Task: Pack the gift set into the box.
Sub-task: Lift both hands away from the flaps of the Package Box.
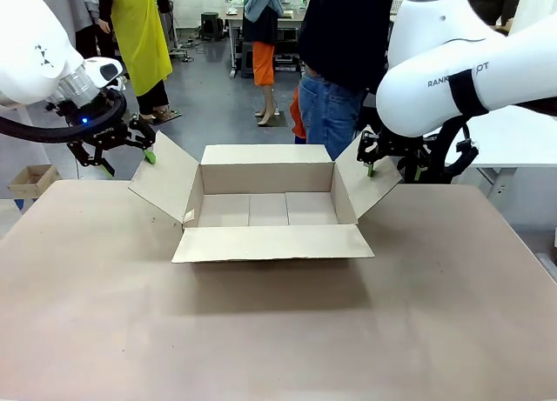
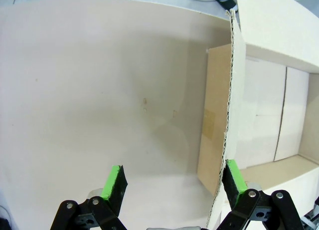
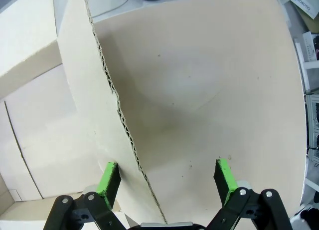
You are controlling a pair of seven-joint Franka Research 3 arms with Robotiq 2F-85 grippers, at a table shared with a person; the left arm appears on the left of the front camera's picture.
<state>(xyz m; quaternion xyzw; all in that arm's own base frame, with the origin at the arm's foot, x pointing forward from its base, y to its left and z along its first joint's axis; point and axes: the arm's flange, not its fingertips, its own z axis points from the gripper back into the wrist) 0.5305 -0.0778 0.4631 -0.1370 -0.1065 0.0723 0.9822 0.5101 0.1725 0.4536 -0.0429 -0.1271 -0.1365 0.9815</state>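
Side flaps of the box (image 1: 266, 167) stand inside the released left tool (image 1: 128, 162) and right tool (image 1: 393, 169), likely to be held open.

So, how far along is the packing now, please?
Done: the box stands on the table with all four flaps open, and its inside is empty. In hand: the left gripper straddles the left flap and the right gripper straddles the right flap, both open. Left: the gift set must go in.
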